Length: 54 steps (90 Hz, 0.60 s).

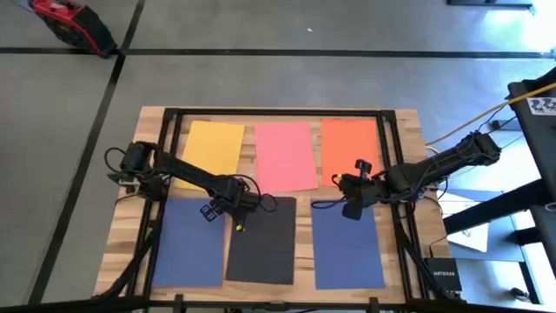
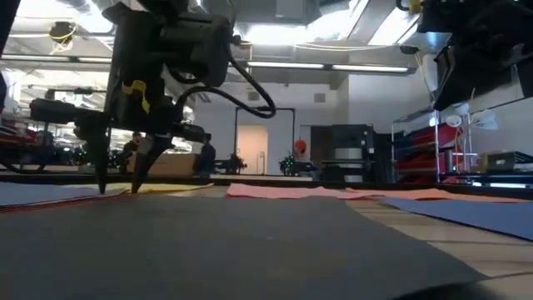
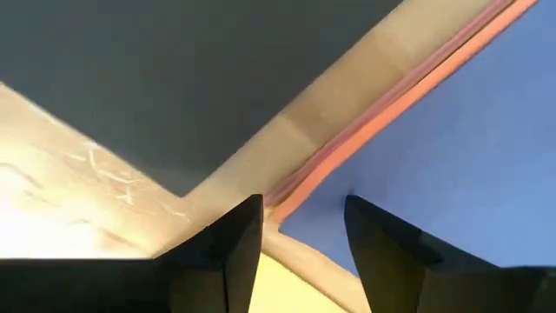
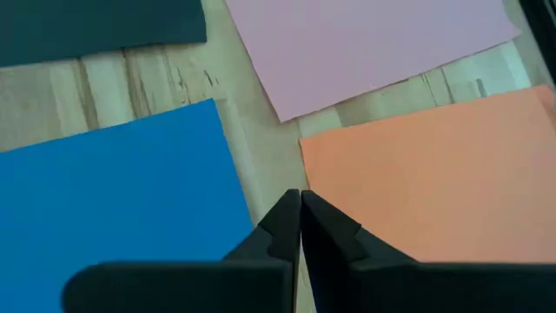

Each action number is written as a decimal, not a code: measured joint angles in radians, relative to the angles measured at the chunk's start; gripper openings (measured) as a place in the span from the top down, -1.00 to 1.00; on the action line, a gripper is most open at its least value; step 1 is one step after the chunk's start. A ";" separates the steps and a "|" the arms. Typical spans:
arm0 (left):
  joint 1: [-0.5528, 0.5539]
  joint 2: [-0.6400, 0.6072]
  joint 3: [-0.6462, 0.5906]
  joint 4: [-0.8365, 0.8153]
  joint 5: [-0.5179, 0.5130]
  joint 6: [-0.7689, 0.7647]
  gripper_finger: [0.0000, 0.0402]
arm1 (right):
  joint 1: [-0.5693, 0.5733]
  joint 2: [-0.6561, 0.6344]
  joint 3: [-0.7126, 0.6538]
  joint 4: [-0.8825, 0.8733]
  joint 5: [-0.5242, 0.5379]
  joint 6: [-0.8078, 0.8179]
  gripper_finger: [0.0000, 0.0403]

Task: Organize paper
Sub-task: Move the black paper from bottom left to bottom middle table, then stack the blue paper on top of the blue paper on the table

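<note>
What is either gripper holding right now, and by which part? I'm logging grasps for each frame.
Nothing is held. The left gripper is open just above the table near the black sheet; the right gripper is shut on nothing beside the orange sheet.

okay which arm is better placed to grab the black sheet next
Left. The left gripper hangs open right at the black sheet's top corner, by the left blue sheet. The right gripper is shut, farther off between the orange sheet and the right blue sheet.

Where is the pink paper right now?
In the high view the pink paper lies in the far row's middle, between the yellow paper and the orange paper, with the black paper just in front.
</note>
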 joint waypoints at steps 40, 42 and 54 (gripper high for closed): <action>-0.056 0.000 0.002 -0.052 -0.128 0.001 0.28 | 0.000 0.000 0.000 0.000 0.000 0.000 0.99; -0.057 0.000 0.002 -0.053 -0.131 -0.003 0.30 | 0.000 0.000 0.000 0.000 0.000 0.000 0.99; -0.049 0.000 0.002 -0.053 -0.135 -0.027 0.51 | 0.000 0.000 0.000 0.000 0.000 0.000 0.99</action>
